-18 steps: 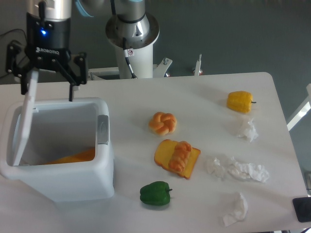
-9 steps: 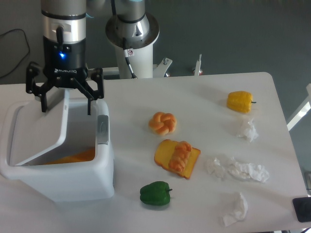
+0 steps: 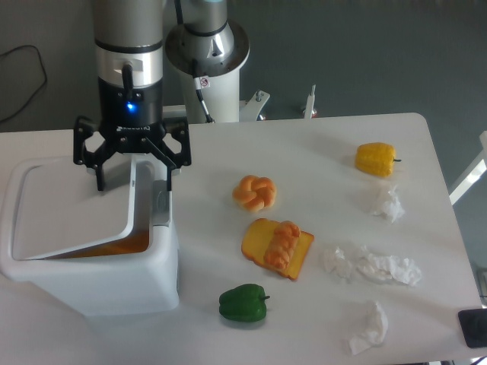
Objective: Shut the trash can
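Trash can (image 3: 114, 281) lid lower than before, tool (image 3: 133, 181) farther right.

Dark object (image 3: 473, 328) cut off at right edge (identity unclear).

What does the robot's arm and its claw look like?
The arm is a fat silver-grey tube. The gripper below it is black, with a glowing blue light, small white lettering and thin black fingers spread like a spider's legs. A thin dark cable runs down the wrist.
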Action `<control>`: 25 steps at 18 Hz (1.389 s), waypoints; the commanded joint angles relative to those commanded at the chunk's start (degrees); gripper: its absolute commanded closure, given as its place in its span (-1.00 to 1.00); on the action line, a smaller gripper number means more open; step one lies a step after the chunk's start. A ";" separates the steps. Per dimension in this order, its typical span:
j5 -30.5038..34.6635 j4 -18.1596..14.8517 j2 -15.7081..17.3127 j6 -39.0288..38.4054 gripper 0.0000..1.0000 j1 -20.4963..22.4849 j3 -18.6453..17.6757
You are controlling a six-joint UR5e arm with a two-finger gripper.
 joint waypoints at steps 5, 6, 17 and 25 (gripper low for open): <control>0.00 0.09 -0.79 0.35 -1.00 1.23 -0.26; 0.00 0.09 -0.97 0.44 -1.00 1.32 -0.26; 0.00 0.09 -1.93 0.44 -1.00 1.85 -0.61; 0.00 0.18 -1.93 0.44 -1.00 2.11 -1.14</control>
